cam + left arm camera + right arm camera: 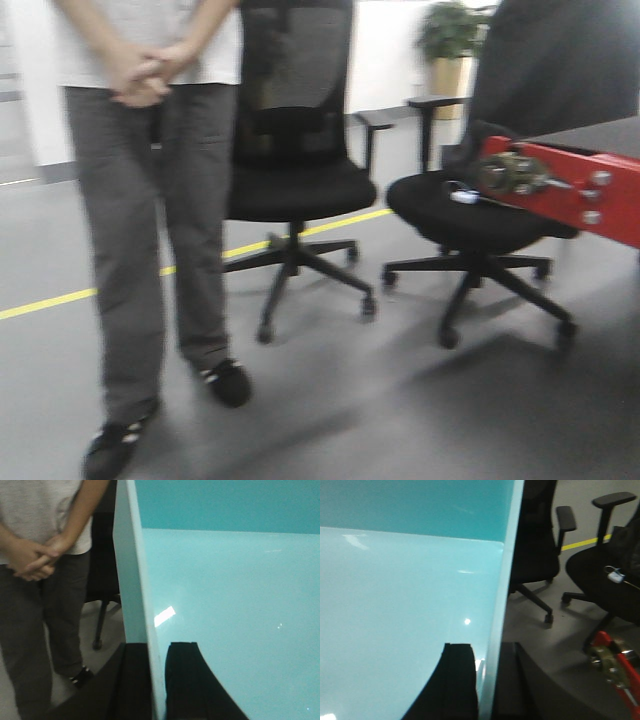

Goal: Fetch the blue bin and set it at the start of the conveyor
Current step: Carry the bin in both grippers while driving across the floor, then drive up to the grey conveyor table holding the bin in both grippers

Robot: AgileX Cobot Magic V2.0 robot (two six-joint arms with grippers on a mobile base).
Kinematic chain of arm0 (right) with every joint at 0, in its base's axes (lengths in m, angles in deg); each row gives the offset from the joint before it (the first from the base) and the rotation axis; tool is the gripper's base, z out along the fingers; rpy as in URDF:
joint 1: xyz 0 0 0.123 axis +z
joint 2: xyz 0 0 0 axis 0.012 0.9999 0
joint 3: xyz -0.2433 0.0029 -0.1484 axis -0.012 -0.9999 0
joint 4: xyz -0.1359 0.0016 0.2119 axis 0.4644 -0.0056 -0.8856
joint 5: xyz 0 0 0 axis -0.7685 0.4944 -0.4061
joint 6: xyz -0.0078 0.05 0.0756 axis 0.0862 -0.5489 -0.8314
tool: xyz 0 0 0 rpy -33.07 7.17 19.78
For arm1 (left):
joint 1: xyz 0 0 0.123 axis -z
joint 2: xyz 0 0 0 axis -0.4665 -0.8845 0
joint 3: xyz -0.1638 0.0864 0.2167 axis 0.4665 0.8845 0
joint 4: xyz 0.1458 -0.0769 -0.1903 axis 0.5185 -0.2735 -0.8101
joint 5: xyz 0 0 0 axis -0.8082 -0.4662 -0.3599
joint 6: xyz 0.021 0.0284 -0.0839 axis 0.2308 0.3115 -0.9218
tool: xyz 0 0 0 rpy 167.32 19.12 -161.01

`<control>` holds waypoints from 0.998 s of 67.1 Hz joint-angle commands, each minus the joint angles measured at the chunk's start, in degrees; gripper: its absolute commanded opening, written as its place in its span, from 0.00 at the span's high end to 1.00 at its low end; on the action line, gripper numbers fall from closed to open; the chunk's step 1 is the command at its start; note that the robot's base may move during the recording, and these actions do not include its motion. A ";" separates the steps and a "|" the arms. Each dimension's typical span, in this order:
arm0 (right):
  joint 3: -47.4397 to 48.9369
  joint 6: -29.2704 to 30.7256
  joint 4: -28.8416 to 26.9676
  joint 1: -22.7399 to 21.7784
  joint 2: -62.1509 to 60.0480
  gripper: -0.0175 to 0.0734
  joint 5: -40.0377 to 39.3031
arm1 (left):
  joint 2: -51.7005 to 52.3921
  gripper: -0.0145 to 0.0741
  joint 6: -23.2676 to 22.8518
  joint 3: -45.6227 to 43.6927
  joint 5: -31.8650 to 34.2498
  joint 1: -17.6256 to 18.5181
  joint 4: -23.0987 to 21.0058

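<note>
Blue bin [225, 605]: pale turquoise tub with smooth glossy walls. It fills most of both wrist views and is held between the two arms, one side wall in each set of jaws. It is not on the belt.

Left gripper [157, 652]: dark jaws pinch the bin's left wall, one inside the tub and one outside, both against the plastic.

Right gripper [487, 652]: jaws pinch the opposite wall in the same way, one inside and one outside.

Conveyor start [600, 135]: dark flat surface with a red frame edge [560, 195] and metal fittings. It lies outward of the right jaws and lower, well apart from the bin.

Person [150, 200]: stands outward of the left jaws in a grey shirt, dark grey trousers and black shoes, hands clasped in front.

Office chairs, two, black, on castors: one [295, 150] stands ahead of the jaws just beside the person. The other [480, 215] stands outward of the right jaws against the red frame, with a small white item on its seat.

Floor [380, 400]: grey, with a yellow line [50, 300] running behind the person and chairs.

Potted plant [450, 40]: far beyond the jaws, blurred.
</note>
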 commanded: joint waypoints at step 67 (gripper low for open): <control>0.38 1.45 0.49 -0.25 -0.43 0.98 -4.64 | 0.98 0.96 0.20 -0.51 1.83 0.25 -2.34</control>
